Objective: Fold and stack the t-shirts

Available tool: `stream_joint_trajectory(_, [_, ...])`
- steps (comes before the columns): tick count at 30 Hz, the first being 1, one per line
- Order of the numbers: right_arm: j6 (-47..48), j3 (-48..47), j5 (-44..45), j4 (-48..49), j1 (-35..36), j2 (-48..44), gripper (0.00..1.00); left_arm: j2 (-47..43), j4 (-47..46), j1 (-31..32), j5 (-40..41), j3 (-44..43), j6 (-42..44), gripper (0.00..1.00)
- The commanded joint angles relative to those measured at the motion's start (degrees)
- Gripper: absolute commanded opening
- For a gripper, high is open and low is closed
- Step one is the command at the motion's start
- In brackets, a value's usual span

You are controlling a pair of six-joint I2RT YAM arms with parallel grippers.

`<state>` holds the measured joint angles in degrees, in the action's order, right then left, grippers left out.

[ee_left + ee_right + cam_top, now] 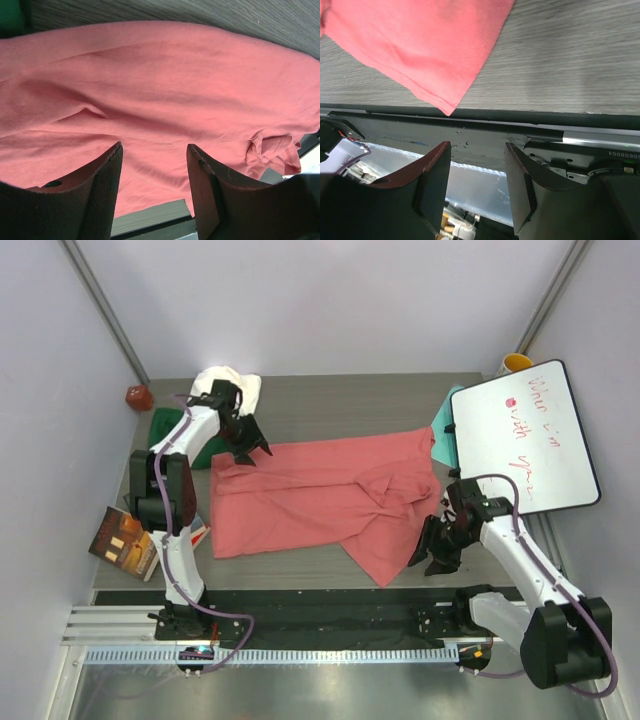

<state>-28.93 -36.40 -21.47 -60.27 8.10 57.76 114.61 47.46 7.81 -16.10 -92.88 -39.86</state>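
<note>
The salmon-pink t-shirt (320, 502) lies spread and rumpled across the middle of the table; it fills the left wrist view (160, 90), and its near corner shows in the right wrist view (430, 45). The dark green t-shirt (172, 430) and the cream-white t-shirt (232, 380) lie at the back left. My left gripper (250, 452) is open and empty above the pink shirt's back left corner. My right gripper (428, 555) is open and empty beside the shirt's near right corner, apart from it.
A whiteboard (530, 440) with red writing lies at the right, with a teal item (443, 425) under its left edge and a yellow cup (516, 363) behind. Glossy books (130, 540) lie at the left edge. A red object (139, 397) sits back left.
</note>
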Motion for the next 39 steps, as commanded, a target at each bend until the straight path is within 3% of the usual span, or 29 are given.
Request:
stream_joint_trajectory(1, [-1.7, 0.6, -1.5, 4.3, 1.1, 4.3, 0.53, 0.4, 0.3, -0.2, -0.1, -2.7, 0.9, 0.54])
stream_joint_trajectory(25, [-6.7, 1.7, -1.1, 19.2, 8.0, 17.7, 0.53, -0.5, 3.2, -0.2, 2.0, -3.0, 2.5, 0.52])
stream_joint_trajectory(39, [-9.1, -0.8, 3.5, 18.8, 12.6, 22.7, 0.47, -0.3, 4.0, -0.2, 2.4, -3.4, 2.9, 0.52])
